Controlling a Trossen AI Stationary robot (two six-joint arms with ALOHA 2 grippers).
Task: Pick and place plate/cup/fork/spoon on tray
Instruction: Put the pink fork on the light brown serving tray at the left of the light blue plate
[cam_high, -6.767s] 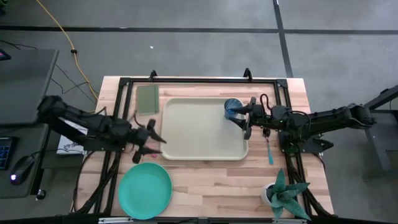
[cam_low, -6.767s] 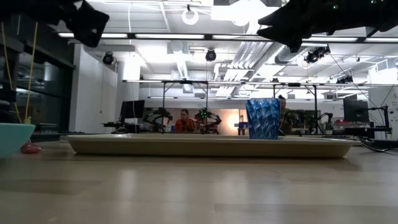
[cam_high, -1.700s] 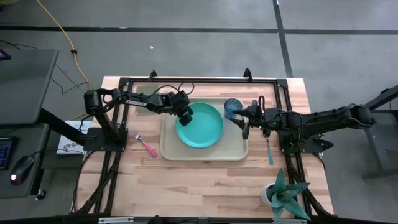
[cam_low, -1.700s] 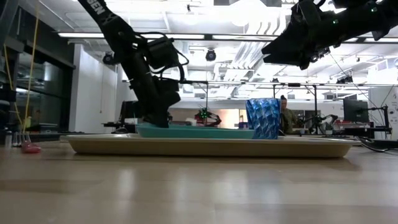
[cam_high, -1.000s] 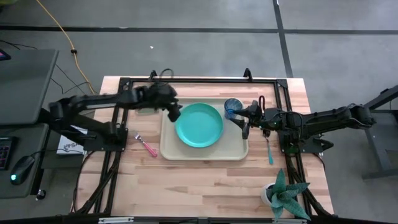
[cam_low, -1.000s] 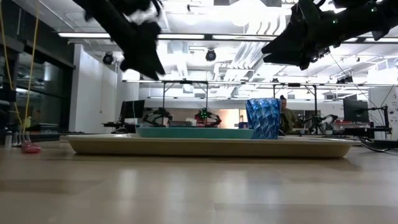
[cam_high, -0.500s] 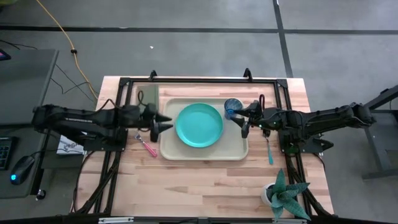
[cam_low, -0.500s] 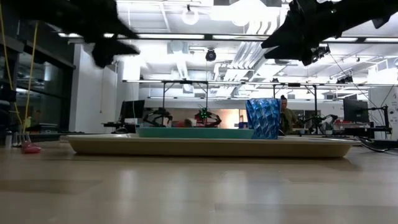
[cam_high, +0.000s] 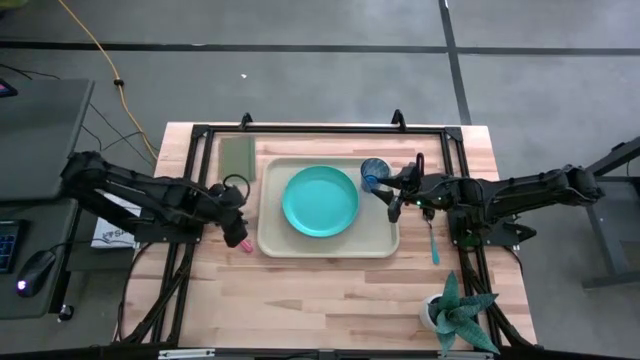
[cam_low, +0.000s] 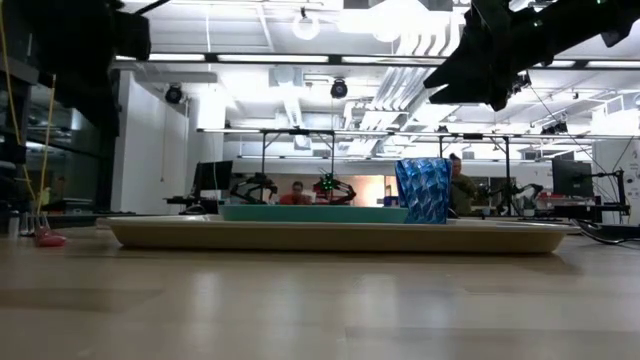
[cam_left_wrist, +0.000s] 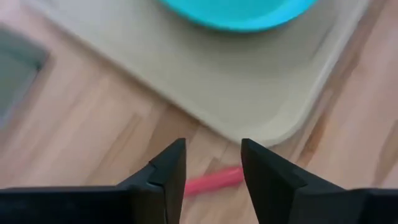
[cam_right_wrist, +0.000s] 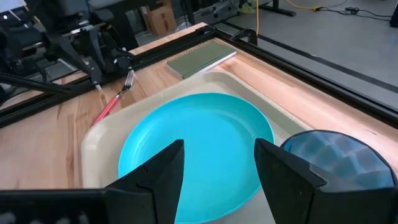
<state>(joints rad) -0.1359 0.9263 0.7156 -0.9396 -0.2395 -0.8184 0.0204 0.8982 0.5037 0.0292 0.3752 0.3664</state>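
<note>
The beige tray (cam_high: 380, 240) lies mid-table. The teal plate (cam_high: 320, 200) rests flat in it, and the blue cup (cam_high: 374, 173) stands upright at its far right corner. The pink-handled fork (cam_high: 240, 240) lies flat on the table just left of the tray. My left gripper (cam_high: 238, 215) hovers over it, open, and the pink handle (cam_left_wrist: 214, 180) shows between the fingers (cam_left_wrist: 212, 144). The blue-handled spoon (cam_high: 432, 240) lies on the table right of the tray. My right gripper (cam_high: 393, 200) hangs open and empty over the tray's right edge, near the cup (cam_right_wrist: 336, 158).
A small olive-green flat rectangle (cam_high: 238, 157) lies at the far left beside the tray. A potted plant (cam_high: 455, 312) stands at the near right corner. Black frame rails run along the table's edges. People sit in the room behind the table (cam_low: 296, 195).
My left gripper has gone from the tray's far left corner toward the table's left and near edges, and now hangs over the fork. The plate stays flat on the tray.
</note>
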